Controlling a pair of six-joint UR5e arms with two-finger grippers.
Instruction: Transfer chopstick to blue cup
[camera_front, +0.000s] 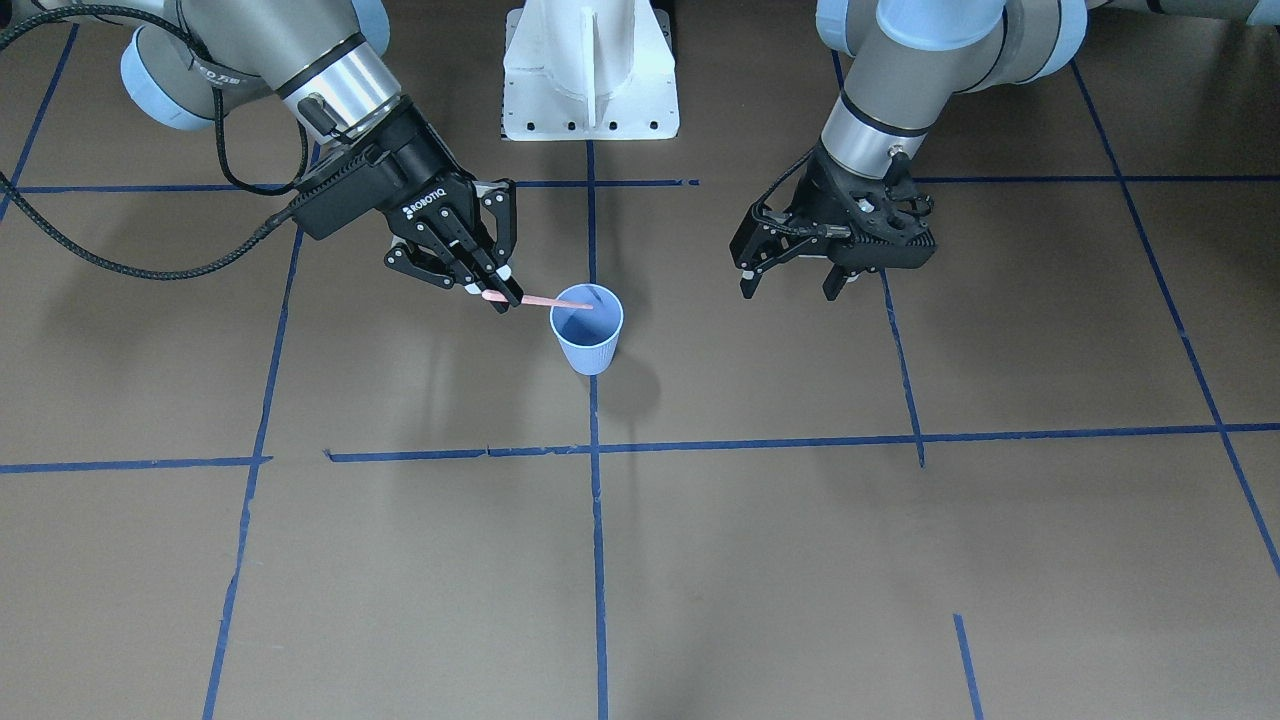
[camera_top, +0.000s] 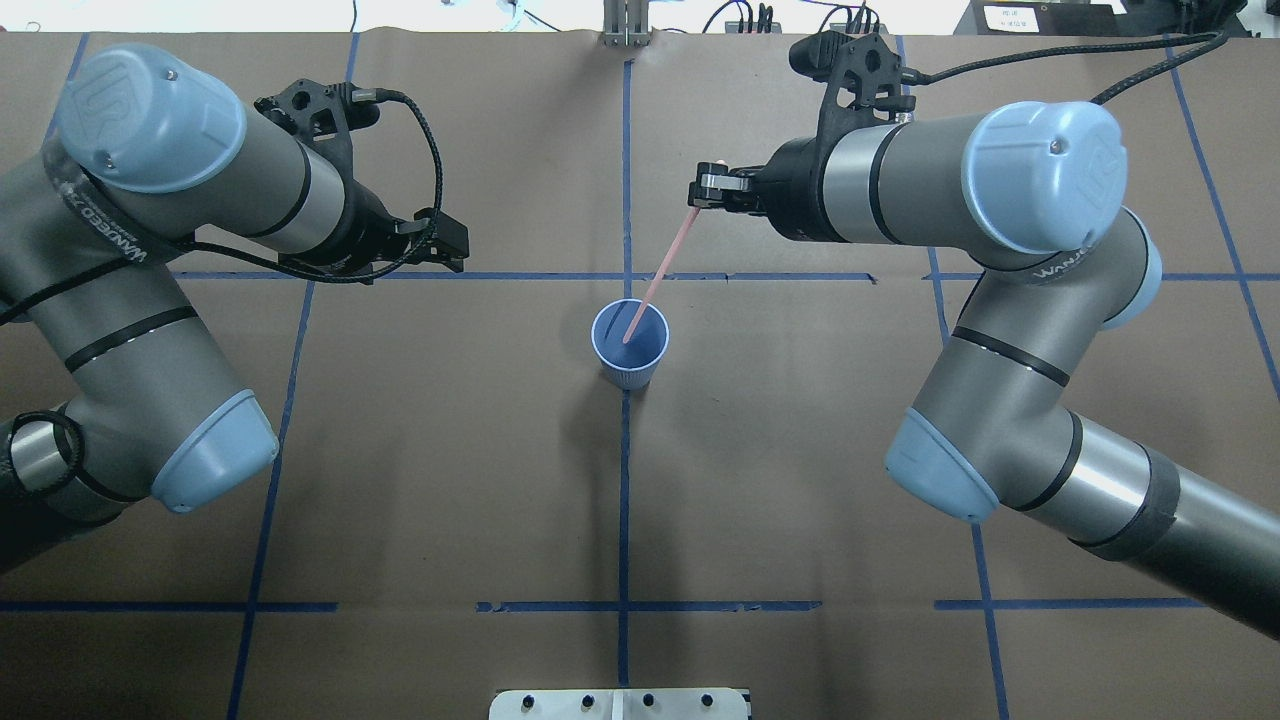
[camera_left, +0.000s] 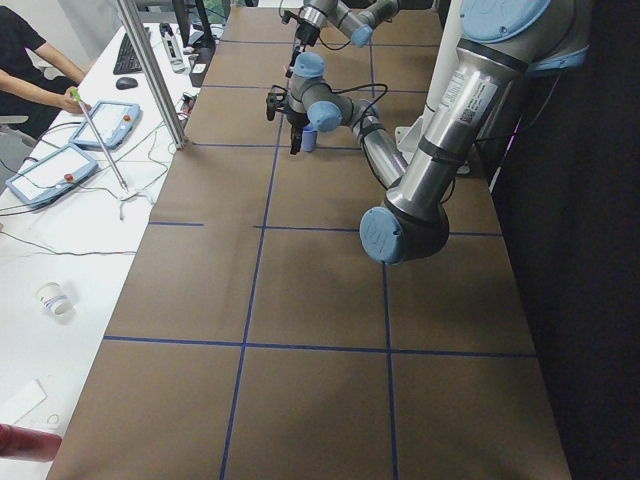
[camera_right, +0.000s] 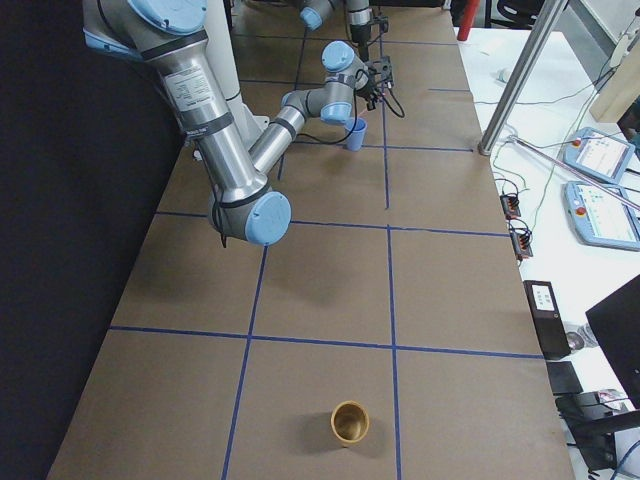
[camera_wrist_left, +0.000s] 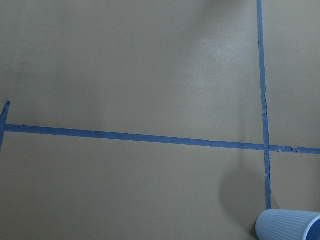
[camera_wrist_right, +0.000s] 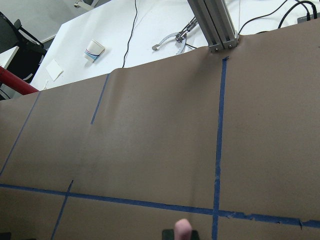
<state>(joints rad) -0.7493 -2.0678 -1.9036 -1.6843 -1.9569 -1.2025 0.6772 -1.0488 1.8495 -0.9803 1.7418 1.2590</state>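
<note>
Right gripper (camera_front: 500, 291) clamps the upper end of a thin, straight pink chopstick (camera_front: 545, 301), whose lower tip sits inside the ribbed, tapered blue cup (camera_front: 588, 352). Left gripper (camera_front: 790, 290) hangs spread and empty.

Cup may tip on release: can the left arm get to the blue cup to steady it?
Likely yes. The left gripper hangs open beside the blue cup with bare table between; the chopstick and right gripper come in from the cup's other side.

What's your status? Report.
Right gripper shut on thin pink chopstick, tip inside ribbed blue cup. Left gripper open, empty. Nothing blocking.
</note>
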